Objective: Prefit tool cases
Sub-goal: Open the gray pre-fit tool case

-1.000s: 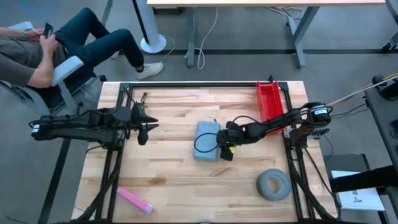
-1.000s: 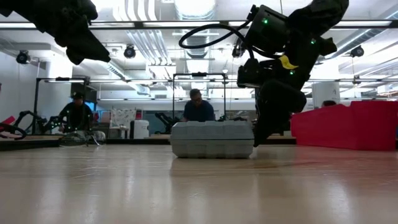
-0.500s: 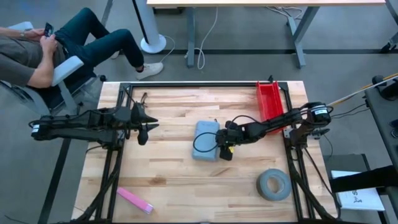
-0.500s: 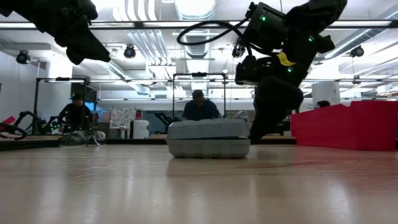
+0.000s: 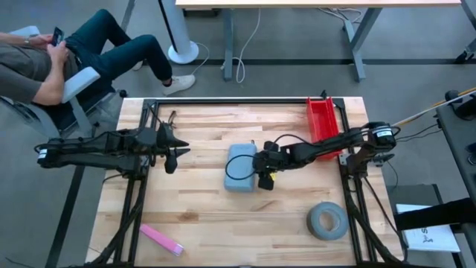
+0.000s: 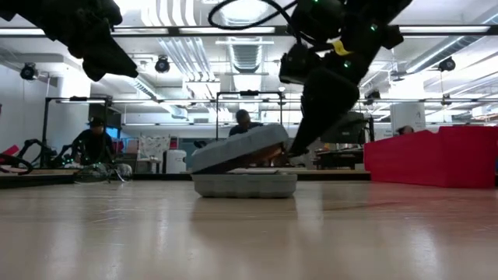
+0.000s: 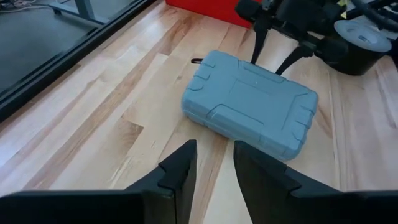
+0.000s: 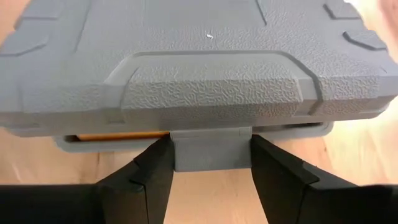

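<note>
While the left gripper (image 5: 172, 158) hovered empty, jaws slightly apart, left of the case (image 5: 240, 169) at mid-table, the right gripper (image 5: 264, 170) pinched its latch tab (image 8: 212, 149). Only the low view showed the pebbled, rounded lid (image 6: 237, 147) tilted up.

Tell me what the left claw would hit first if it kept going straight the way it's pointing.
Probably the blue-grey tool case: the left claw points over bare table at its near edge, with nothing between. The right claw sits at the case's far side.
</note>
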`<state>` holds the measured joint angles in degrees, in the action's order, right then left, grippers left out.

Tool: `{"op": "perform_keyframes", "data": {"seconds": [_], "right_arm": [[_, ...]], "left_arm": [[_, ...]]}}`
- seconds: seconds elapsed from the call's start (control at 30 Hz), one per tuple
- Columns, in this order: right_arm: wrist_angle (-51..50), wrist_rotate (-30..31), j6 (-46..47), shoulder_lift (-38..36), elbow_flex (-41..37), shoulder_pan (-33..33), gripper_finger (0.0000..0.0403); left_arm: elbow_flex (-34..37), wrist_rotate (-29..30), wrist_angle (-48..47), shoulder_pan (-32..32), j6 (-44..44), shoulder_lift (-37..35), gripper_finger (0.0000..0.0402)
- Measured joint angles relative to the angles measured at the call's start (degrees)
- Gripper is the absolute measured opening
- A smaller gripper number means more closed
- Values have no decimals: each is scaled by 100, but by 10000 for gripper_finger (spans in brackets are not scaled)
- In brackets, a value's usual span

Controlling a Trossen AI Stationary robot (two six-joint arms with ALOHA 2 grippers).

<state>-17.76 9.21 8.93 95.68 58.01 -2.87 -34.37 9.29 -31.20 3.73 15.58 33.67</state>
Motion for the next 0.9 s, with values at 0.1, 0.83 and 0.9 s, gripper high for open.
{"op": "perform_keyframes", "data": {"seconds": [0.1,0.83,0.9], "right_arm": [[-20,-1,-61,0,108,0,181],[-132,0,-227,-2,597,0,178],[-133,0,-256,-2,656,0,177]], "left_arm": [[0,-89,-2,-5,6,0,111],[450,-626,893,-791,474,718,109],[452,-590,940,-866,476,764,106]]}}
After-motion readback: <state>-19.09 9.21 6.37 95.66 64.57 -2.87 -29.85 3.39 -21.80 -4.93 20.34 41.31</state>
